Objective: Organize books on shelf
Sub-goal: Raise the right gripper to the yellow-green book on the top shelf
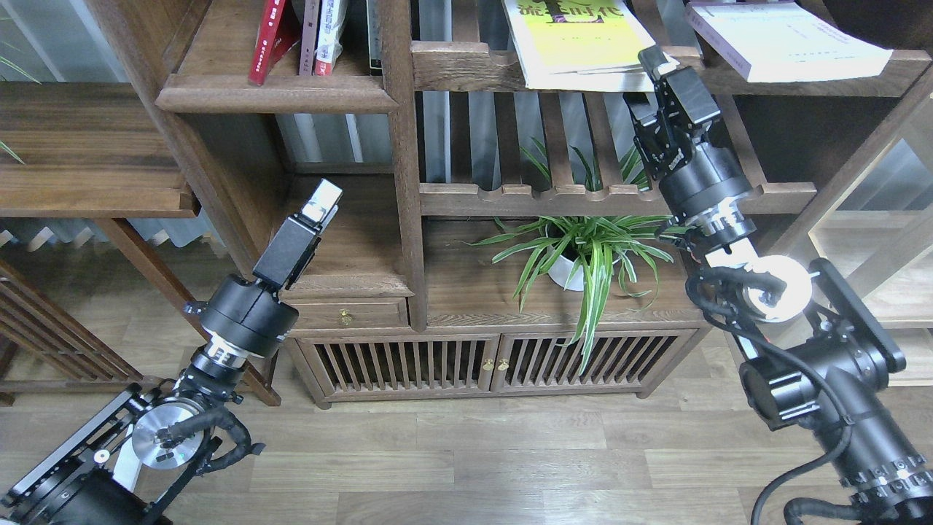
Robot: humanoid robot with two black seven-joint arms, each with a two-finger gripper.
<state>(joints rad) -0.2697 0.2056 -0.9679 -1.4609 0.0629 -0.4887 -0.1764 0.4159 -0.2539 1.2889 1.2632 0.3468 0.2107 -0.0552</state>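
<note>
A large yellow-white book point(583, 40) lies flat on the upper slatted rack, its front edge hanging over the rail. My right gripper point(643, 82) is open at that book's front right corner. One fingertip point(654, 62) is level with the book's edge and the other sits below it. A thick pale book point(787, 36) lies flat further right. A small red book point(266, 40) leans upright with other volumes on the solid dark shelf point(277, 95) at upper left. My left gripper point(321, 200) hangs below that shelf, seen side-on, holding nothing visible.
A potted spider plant point(583, 251) stands on the cabinet top under the lower slatted rack point(619, 197). A vertical post point(404, 160) divides the bookcase. A drawer point(346, 315) and slatted doors point(444, 364) are below. A brown side table point(87, 146) stands left, a pale wooden rack point(875, 292) right.
</note>
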